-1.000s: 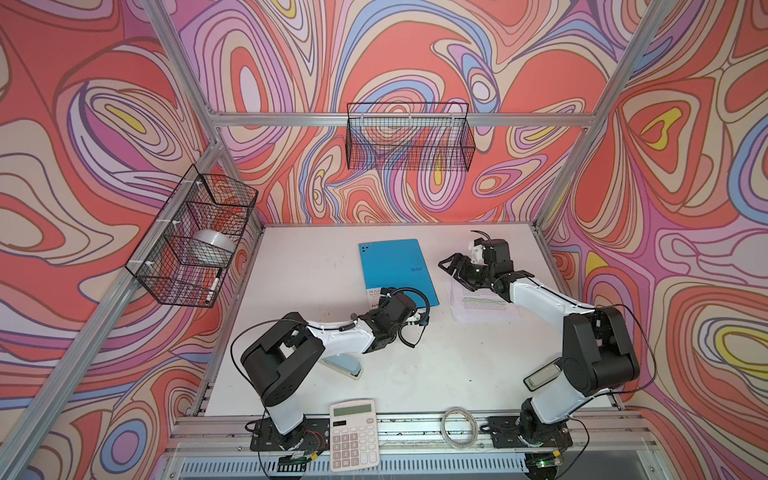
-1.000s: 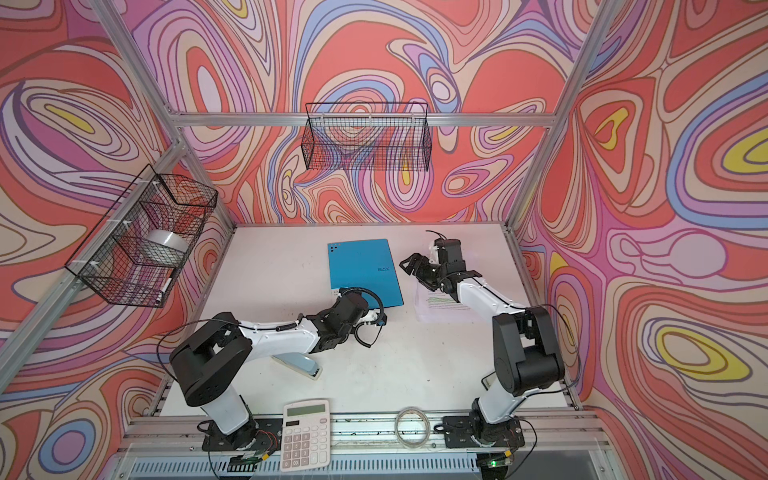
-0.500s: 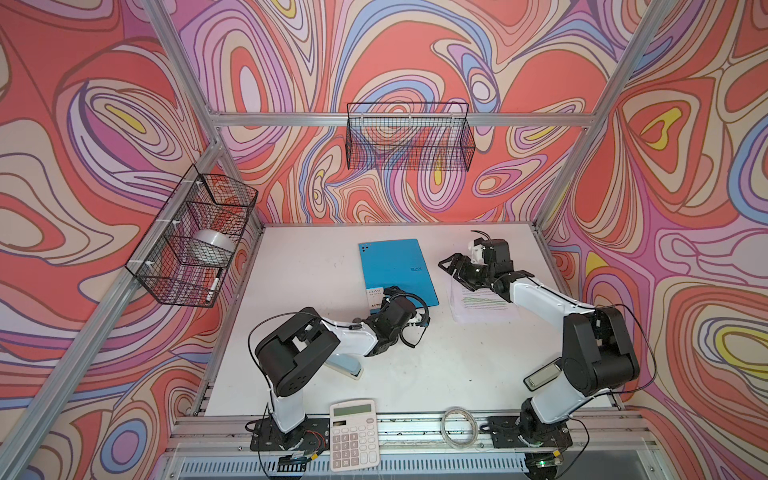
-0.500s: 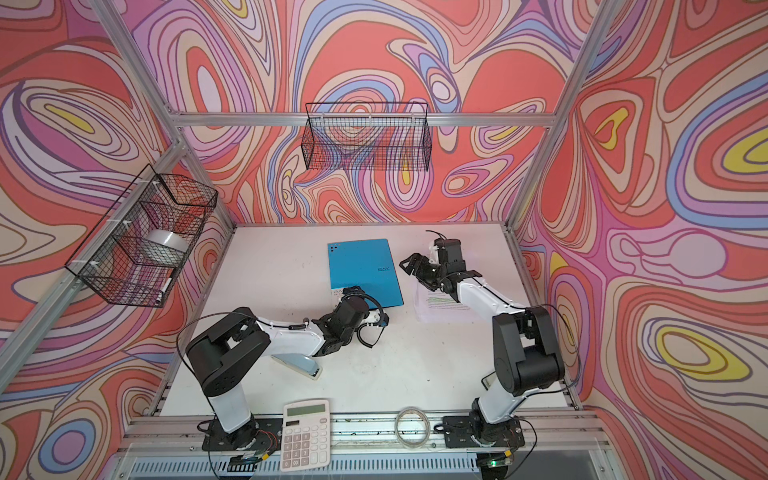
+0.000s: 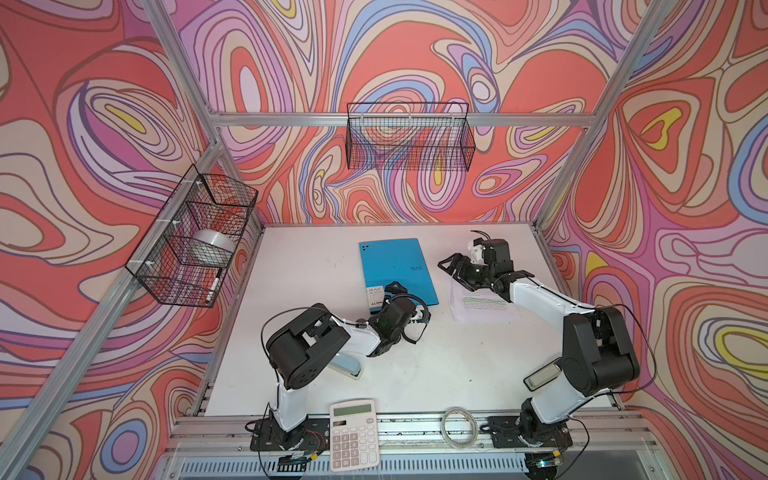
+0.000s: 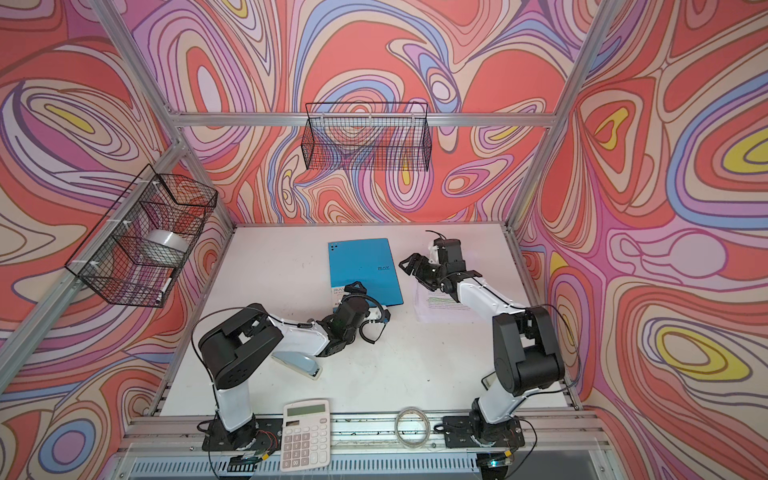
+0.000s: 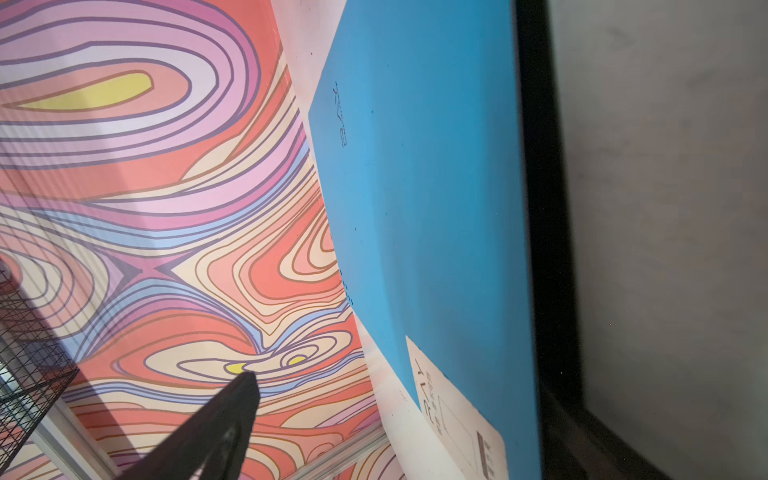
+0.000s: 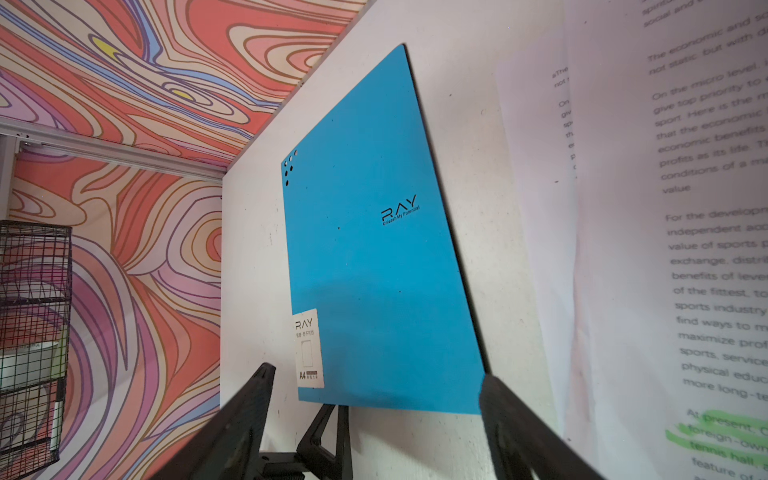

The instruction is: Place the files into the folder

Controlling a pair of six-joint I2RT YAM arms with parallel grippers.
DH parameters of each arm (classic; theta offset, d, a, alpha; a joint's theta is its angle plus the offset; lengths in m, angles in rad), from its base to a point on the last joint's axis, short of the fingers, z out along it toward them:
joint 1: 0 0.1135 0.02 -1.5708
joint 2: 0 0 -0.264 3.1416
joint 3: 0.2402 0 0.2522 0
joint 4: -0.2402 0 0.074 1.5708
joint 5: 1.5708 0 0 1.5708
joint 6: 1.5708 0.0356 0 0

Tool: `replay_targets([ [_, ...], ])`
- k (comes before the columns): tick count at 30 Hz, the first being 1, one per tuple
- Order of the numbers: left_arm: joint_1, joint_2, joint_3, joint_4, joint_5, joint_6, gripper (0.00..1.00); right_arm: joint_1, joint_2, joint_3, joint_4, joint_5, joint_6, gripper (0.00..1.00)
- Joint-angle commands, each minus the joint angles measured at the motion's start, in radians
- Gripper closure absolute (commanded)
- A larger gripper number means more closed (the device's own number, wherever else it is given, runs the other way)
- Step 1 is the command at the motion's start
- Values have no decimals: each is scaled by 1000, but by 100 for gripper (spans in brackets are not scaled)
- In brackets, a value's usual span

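Left gripper [image 5: 392, 293] and right gripper [image 5: 451, 272] gape; one folder [image 5: 395, 266], one files stack [image 5: 482, 303].

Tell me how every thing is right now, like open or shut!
folder: shut, lying on the table
papers: loose stack, flat on the table beside the folder, not inside
left jaws: wide open, at the folder's near edge, gripping nothing
right jaws: open, above the papers' far end, gripping nothing
stapler: lying on the table, partly hidden
calculator: face up at the front edge
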Motion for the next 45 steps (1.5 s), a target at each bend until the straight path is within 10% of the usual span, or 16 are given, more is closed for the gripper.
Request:
replay_targets([
  [1, 18, 6, 47, 63, -50, 16, 0, -4, -17, 15, -8, -24, -27, 16],
  [45, 45, -7, 122, -63, -120, -132, 0, -4, 307, 66, 67, -304, -19, 18],
])
